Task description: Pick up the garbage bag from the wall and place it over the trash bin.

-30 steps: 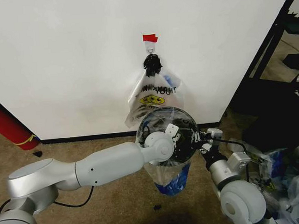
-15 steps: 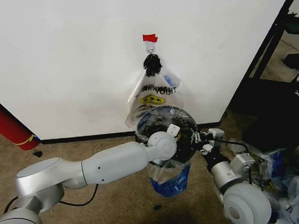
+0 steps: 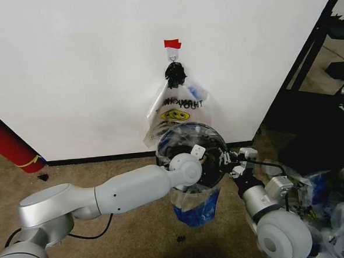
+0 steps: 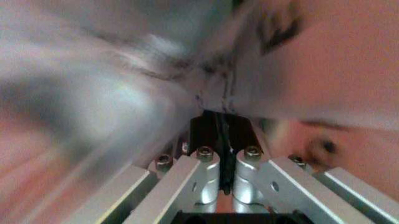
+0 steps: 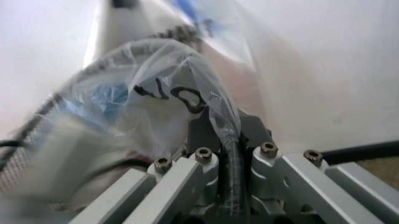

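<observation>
Our left gripper (image 4: 225, 154) is pinched tight on a fold of the garbage bag (image 3: 194, 205), its two fingers (image 4: 206, 175) pressed together with only a dark sliver of film between them; in the head view this left gripper (image 3: 198, 156) sits at the near side of the trash bin (image 3: 216, 139) rim. Our right gripper (image 5: 234, 144) is likewise clamped narrow, holding the bag's clear plastic and the black rim at the bin's right side, where the head view shows it (image 3: 227, 158). Between the two, the bag's mouth is spread across the bin opening, and its blue-patched lower part hangs down below the bin. Behind stands the white wall (image 3: 69, 71), where a smiley "THANK YOU" bag (image 3: 177, 112) hangs from a hook under a red tape strip (image 3: 172, 44).
</observation>
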